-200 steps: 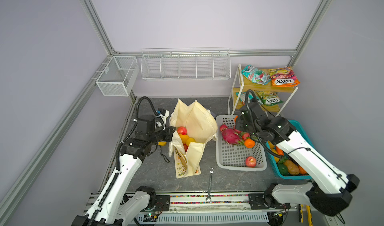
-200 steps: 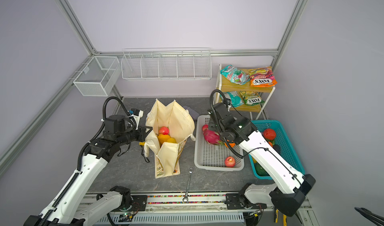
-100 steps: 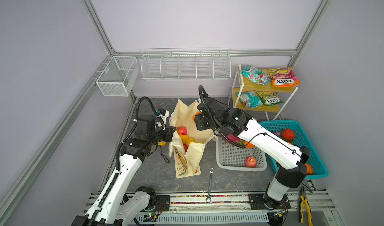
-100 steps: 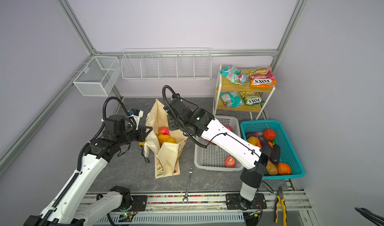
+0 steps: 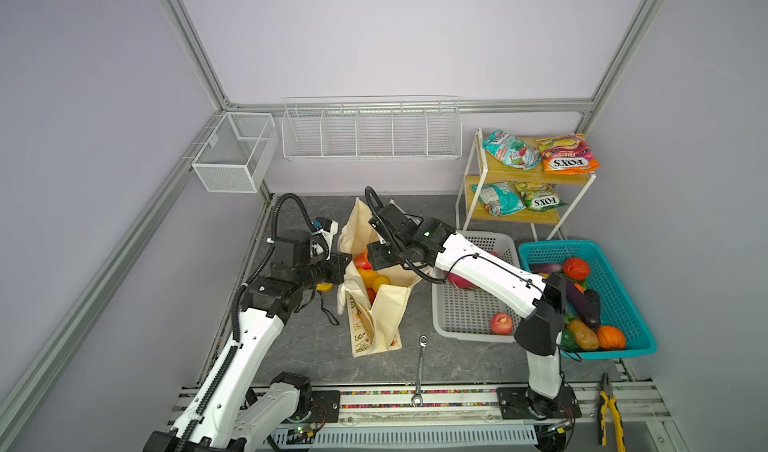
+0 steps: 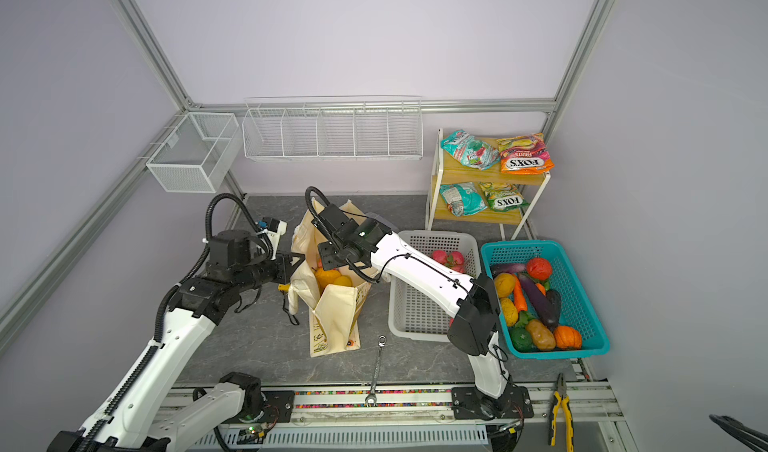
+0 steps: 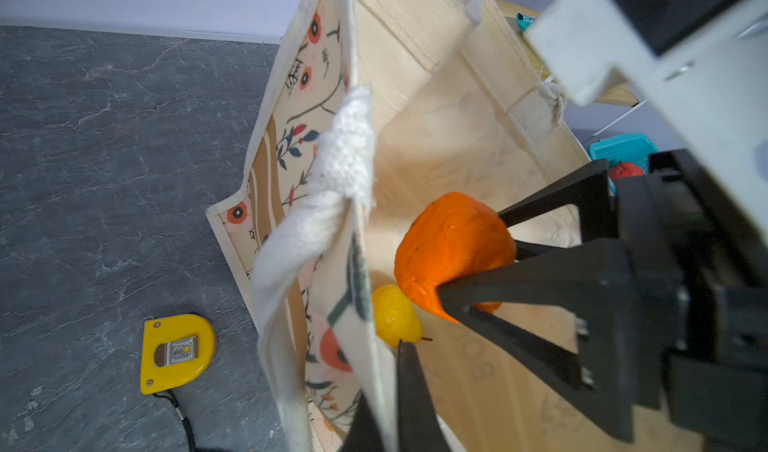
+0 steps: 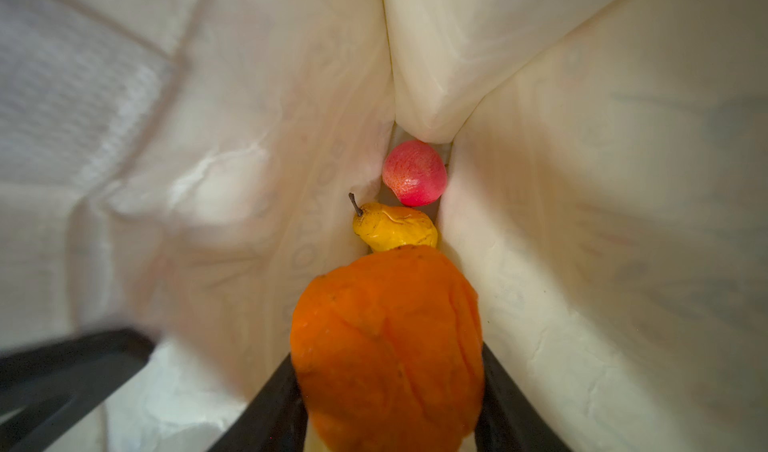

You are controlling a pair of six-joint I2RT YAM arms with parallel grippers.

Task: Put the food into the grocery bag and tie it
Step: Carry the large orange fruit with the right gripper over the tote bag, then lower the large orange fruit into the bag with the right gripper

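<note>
Front rail: a silver steel spanner and yellow-handled pliers lie by the rail; neither is food, so I leave them out of my plan.

Left gripper: my left gripper is clenched on the near rim of the cream canvas grocery bag with floral print; I judge the pinch is there to keep the mouth pulled wide; the thick white rope-like handle droops over that rim.

Yellow tape measure: on the dark stone table just beside the bag, outside it; not part of the job.

Right gripper: my right gripper reaches across the middle and hangs inside the bag mouth, its jaws grasping a crumpled soft orange fruit; not released yet.

Bag contents: a yellow pear with a dark stem and a red apple sit in the narrow bottom fold, touching each other; the orange hangs directly above the pear, so I expect a drop to land on it.

Grey perforated plastic basket: beyond the bag; a red apple and a pink dragon fruit remain.

Teal plastic basket: vegetables remain, among them a purple eggplant and a tan potato.

Far wooden shelf: glossy snack packets on both tiers; much packing is left, tying well off.
</note>
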